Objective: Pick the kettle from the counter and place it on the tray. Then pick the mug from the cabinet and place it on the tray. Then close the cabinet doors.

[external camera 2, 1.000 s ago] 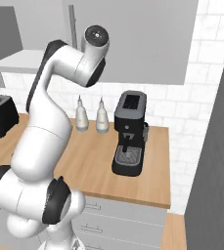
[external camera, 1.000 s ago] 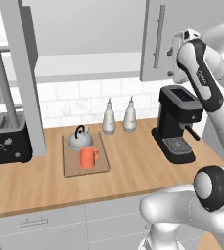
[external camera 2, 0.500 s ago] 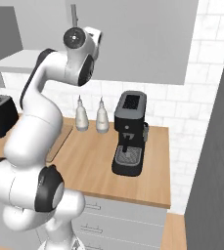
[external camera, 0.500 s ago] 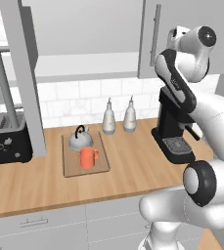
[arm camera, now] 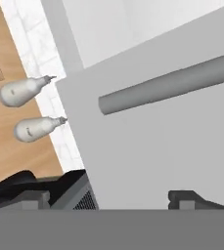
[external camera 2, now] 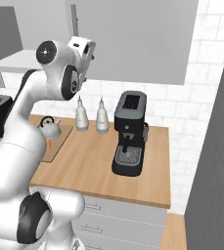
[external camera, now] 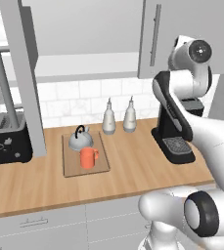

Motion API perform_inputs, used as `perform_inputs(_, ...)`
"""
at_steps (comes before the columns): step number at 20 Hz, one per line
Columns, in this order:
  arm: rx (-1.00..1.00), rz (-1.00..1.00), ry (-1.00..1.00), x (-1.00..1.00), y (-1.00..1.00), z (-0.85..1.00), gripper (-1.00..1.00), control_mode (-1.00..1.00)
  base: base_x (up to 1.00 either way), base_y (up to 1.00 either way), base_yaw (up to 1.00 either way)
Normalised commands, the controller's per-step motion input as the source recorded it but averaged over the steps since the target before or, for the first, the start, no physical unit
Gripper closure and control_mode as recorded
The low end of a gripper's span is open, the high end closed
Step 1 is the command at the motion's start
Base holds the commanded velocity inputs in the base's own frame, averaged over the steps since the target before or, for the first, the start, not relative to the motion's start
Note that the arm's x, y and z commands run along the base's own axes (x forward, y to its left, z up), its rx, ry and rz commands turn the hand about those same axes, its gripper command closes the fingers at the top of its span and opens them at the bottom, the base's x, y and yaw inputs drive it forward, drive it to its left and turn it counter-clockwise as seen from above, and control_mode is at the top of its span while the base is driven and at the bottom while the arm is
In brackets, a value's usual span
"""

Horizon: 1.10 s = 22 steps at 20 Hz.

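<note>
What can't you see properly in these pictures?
- Small orange-red mug: in the right base view, the white arm hides it.
- Flat light-brown wooden tray: right base view, mostly behind the arm.

Right door (external camera: pixel 182 36) stands before the gripper (external camera 2: pixel 86 58), its bar handle (arm camera: pixel 167 90) crossing the hand view just ahead. Left door (external camera: pixel 28 73) is swung open, edge-on over the counter (external camera: pixel 133 171), beside the toaster (external camera: pixel 6 139). Between the doors the cabinet (external camera: pixel 84 29) opening is unobstructed. Below, the coffee machine (external camera 2: pixel 129 132) and two bottles (external camera: pixel 118 115) stand along the back wall. The tray (external camera: pixel 70 166) carries kettle (external camera: pixel 80 138) and mug (external camera: pixel 88 157). Counter front is free.
</note>
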Motion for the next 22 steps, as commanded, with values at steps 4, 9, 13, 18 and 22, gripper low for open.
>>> perform_inputs(4,0.0,-0.17,0.0,-1.0,0.04,-0.22,-1.0,-1.0,0.0,0.0,0.0)
perform_inputs(9,0.0,-0.13,0.0,-0.91,0.01,-0.2,-1.0,-1.0,0.0,0.0,0.0)
perform_inputs(13,0.0,-0.06,0.0,-0.78,0.0,-0.22,-1.0,-1.0,0.0,0.0,0.0)
perform_inputs(18,-0.03,-0.01,0.01,-0.49,0.14,-0.26,-1.0,-1.0,0.0,0.0,0.0)
perform_inputs(22,-0.08,0.0,0.04,-0.07,0.26,-0.26,-1.0,-1.0,0.0,0.0,0.0)
